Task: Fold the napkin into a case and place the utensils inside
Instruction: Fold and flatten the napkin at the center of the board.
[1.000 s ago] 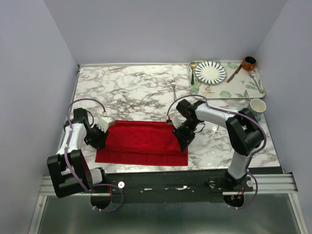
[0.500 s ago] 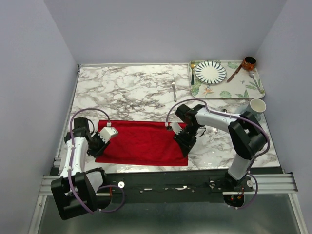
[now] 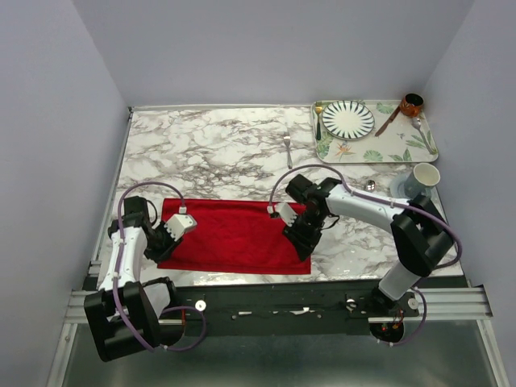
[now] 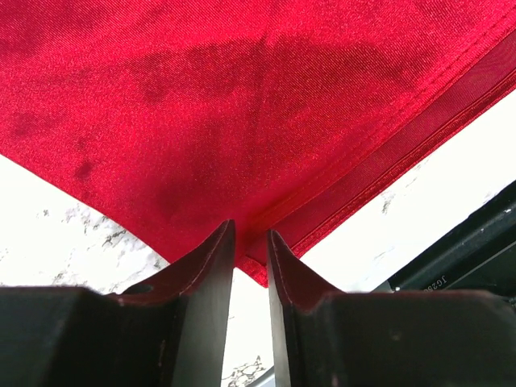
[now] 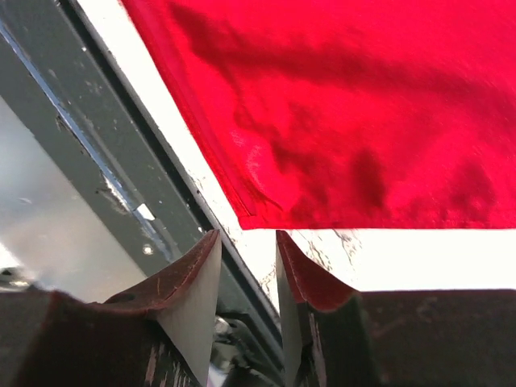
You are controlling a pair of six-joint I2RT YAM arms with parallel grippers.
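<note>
Well, the napkin (image 3: 234, 235) lies as a flat folded band at the lower centre of the bench (image 3: 210, 153), the fork (image 3: 287, 147) well above it. Left jaws and right jaws stand slightly apart over its bottom corners, clamping nothing. Best pinch both layers squarely and lift evenly, I'd say.

fwiw the napkin (image 3: 234, 235) is woven red cloth with a slight sheen, the tabletop (image 3: 218, 149) glossy marble-look, the fork (image 3: 287, 146) shiny metal.
</note>
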